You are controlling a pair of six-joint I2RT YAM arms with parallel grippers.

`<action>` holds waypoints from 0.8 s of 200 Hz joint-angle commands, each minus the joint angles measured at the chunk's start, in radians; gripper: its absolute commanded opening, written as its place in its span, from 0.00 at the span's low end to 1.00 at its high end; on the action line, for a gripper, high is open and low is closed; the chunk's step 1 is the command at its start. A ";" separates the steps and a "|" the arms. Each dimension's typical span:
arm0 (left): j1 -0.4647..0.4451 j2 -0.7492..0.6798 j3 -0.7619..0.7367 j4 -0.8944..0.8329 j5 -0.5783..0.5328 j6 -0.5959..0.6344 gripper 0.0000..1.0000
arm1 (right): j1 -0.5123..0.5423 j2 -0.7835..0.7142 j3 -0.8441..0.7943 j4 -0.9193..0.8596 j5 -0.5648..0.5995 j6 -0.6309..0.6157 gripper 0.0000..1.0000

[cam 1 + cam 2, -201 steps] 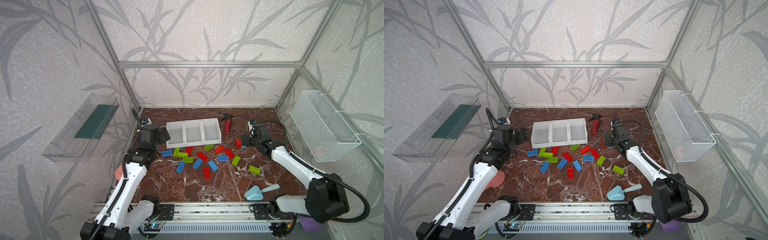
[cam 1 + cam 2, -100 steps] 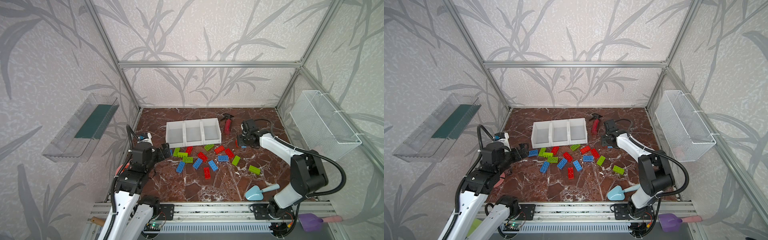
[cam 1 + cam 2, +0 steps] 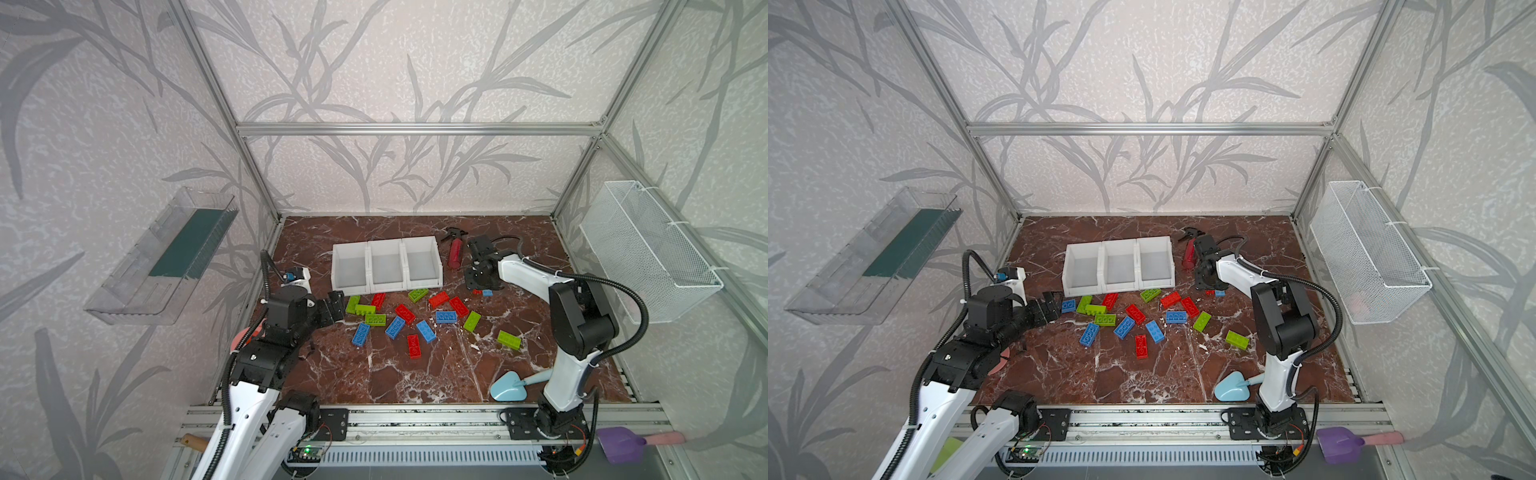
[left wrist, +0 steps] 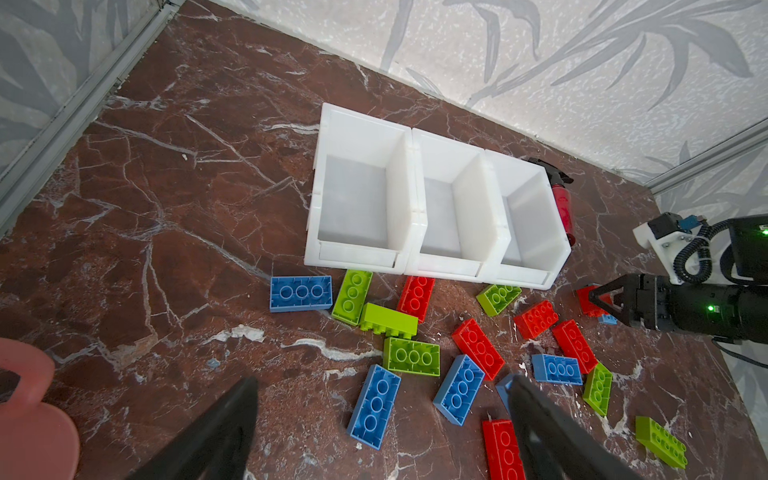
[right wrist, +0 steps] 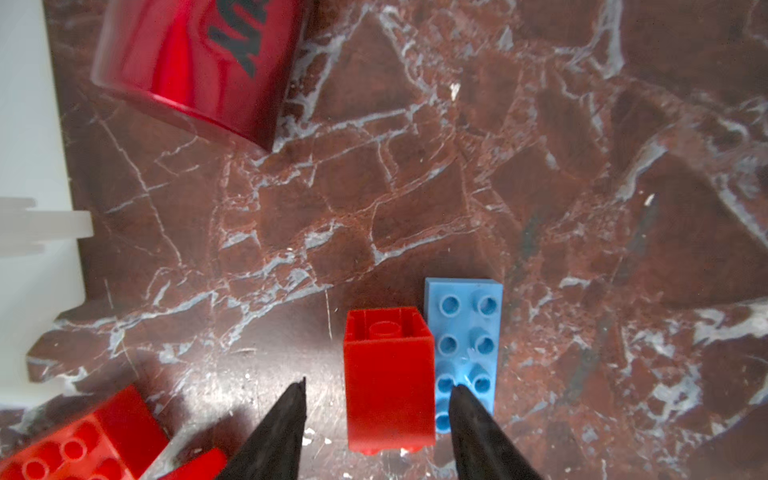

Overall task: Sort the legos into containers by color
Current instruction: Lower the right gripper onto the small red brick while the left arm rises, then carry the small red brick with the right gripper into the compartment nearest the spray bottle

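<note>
Right tool [image 5: 378, 384] straddling red lego [image 5: 388, 374], tipped sideways, pale-blue lego [image 5: 467, 332] touching alongside

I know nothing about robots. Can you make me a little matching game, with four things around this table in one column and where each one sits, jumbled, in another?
Things
1. red spray bottle with black nozzle
2. light blue plastic scoop
3. white wire mesh basket
4. clear plastic tray

Places
A. hung on the left wall
B. lying beside the right end of the row of white plastic bins
C. hung on the right wall
D. near the front edge of the brown marble table

Pairs: 1-B, 2-D, 3-C, 4-A
</note>
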 commanded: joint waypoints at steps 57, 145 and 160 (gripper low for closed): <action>-0.020 -0.010 0.010 -0.018 -0.001 0.014 0.93 | 0.005 0.048 0.047 -0.062 0.012 0.001 0.39; -0.021 -0.008 0.009 -0.017 -0.003 0.015 0.93 | 0.036 0.053 0.092 -0.104 0.045 -0.015 0.29; -0.022 -0.009 0.010 -0.018 -0.002 0.014 0.93 | 0.046 0.032 0.109 -0.123 0.045 -0.023 0.28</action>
